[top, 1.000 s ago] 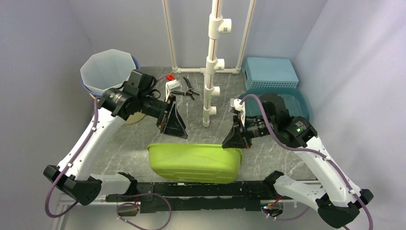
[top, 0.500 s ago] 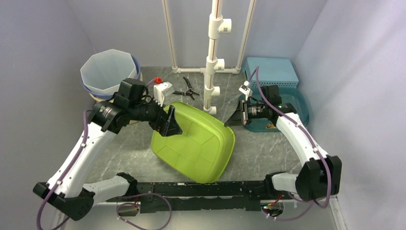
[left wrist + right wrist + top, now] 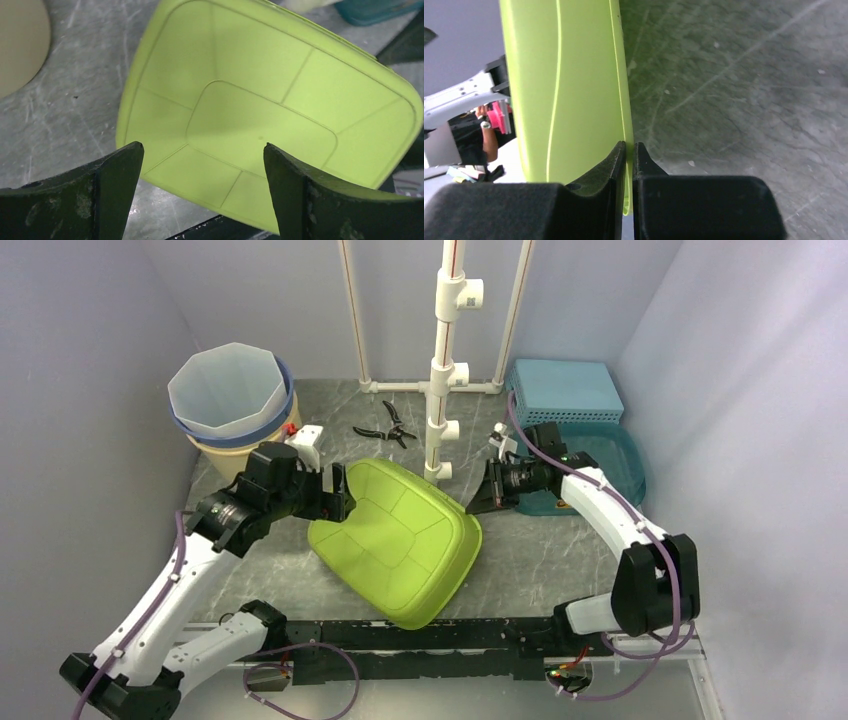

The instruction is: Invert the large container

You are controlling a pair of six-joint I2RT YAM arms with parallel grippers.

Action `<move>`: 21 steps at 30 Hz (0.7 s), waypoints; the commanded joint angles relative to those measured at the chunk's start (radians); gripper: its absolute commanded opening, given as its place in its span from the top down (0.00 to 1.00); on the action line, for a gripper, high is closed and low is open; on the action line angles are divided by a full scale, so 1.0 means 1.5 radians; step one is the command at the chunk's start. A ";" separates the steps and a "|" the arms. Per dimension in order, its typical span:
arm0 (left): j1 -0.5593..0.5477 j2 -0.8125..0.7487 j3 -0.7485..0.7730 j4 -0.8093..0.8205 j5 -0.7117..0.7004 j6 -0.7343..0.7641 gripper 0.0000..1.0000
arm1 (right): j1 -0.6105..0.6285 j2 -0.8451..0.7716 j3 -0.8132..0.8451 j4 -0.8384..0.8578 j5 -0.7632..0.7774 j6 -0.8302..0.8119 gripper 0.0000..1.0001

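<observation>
Top external view: the large container [image 3: 395, 540], lime green, lies with its bottom facing up in the middle of the tabletop [image 3: 540, 560]. Its near corner reaches the black rail along the near edge. It does not lie flat but is tipped up at its far right corner.

The right pincer [image 3: 480, 502] meets the container's far right corner. In the right wrist view its fingers [image 3: 641, 167] are pressed together on the container's thin rim, which runs between them, so it is clamped on the container.

The left pincer [image 3: 338, 495] is at the container's left side with its jaws spread wide apart and nothing between them. The left wrist view looks past both fingers at the container's underside, with its moulded panel lines.

A white bin [image 3: 230, 390], nested in a blue and a tan one, stands in the far left corner. Pliers [image 3: 385, 425] lie near the far edge, just beside the foot of a white pipe stand [image 3: 442, 370]. A light blue basket [image 3: 563, 390] sits in the far right corner, with a teal tray [image 3: 615, 455] in front of it along the right edge.
</observation>
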 commanded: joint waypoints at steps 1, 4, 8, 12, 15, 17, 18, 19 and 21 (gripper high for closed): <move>0.002 0.015 -0.018 0.051 -0.101 -0.049 0.05 | 0.015 0.010 -0.011 -0.020 0.108 0.000 0.90; 0.002 0.027 -0.023 0.054 -0.101 -0.032 0.05 | 0.026 0.021 -0.008 -0.033 0.159 -0.007 0.90; 0.008 0.055 -0.030 0.048 -0.078 -0.008 0.05 | 0.049 0.042 -0.018 -0.029 0.210 -0.003 0.89; 0.008 0.073 -0.048 0.051 -0.057 -0.012 0.05 | 0.062 0.047 -0.042 -0.007 0.244 0.006 0.86; 0.008 0.067 -0.064 0.062 -0.070 -0.006 0.06 | 0.064 0.038 -0.050 -0.001 0.272 0.005 0.76; 0.009 0.067 -0.067 0.065 -0.076 0.010 0.05 | 0.066 0.031 -0.048 -0.007 0.291 -0.005 0.69; 0.011 0.071 -0.066 0.066 -0.071 0.021 0.05 | 0.065 0.025 -0.045 -0.013 0.304 -0.007 0.64; 0.011 0.077 -0.064 0.067 -0.060 0.032 0.05 | 0.066 0.018 -0.041 -0.017 0.317 -0.005 0.60; 0.014 0.096 -0.055 0.067 -0.042 0.050 0.05 | 0.067 0.003 -0.029 -0.041 0.354 0.007 0.52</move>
